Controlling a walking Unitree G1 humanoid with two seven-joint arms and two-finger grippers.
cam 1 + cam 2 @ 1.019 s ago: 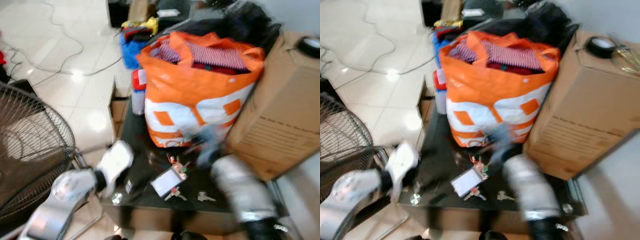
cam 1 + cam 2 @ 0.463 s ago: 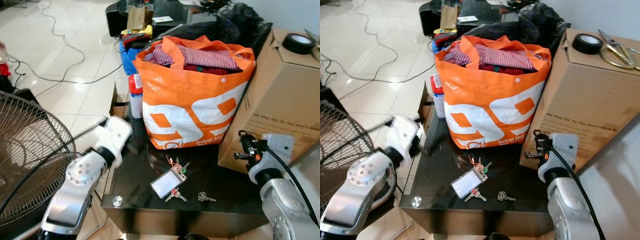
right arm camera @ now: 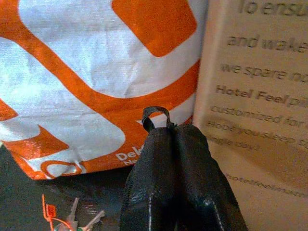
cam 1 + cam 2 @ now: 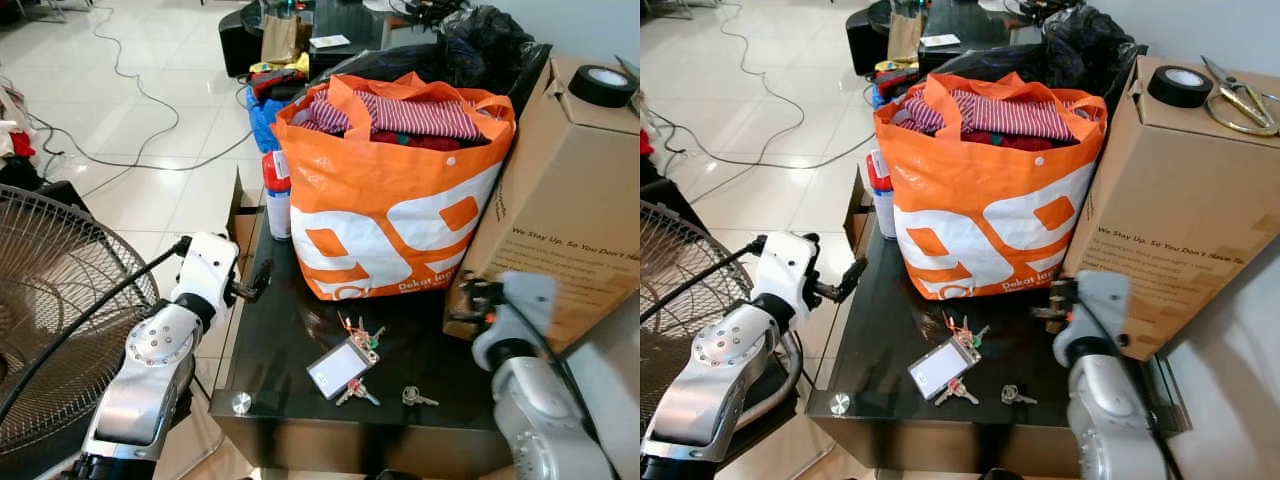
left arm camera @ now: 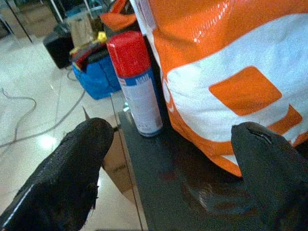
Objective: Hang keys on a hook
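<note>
The keys [image 4: 352, 352], a bunch with a card tag and an orange tie, lie on the dark tabletop [image 4: 285, 345] near its front edge, at 6 o'clock from the orange bag [image 4: 390, 190]. A smaller, separate key [image 4: 415, 397] lies just beside them at their 4 o'clock.

The left gripper [image 5: 168, 159] hovers over the tabletop's left edge, at 10 o'clock from the keys and well apart from them, its fingers [image 5: 72, 178] spread wide and released, grasping nothing. Between them in the left wrist view stand a spray can [image 5: 136, 82] with a red cap and the bag's lower corner.

The right gripper [image 3: 173, 144] hangs at 3 o'clock from the keys, between the bag and the cardboard box [image 4: 570, 190], its fingers [image 3: 156, 183] clenched together on nothing. A tape roll [image 4: 603, 85] sits on the box. A fan [image 4: 55, 300] stands at 9 o'clock of the tabletop.
</note>
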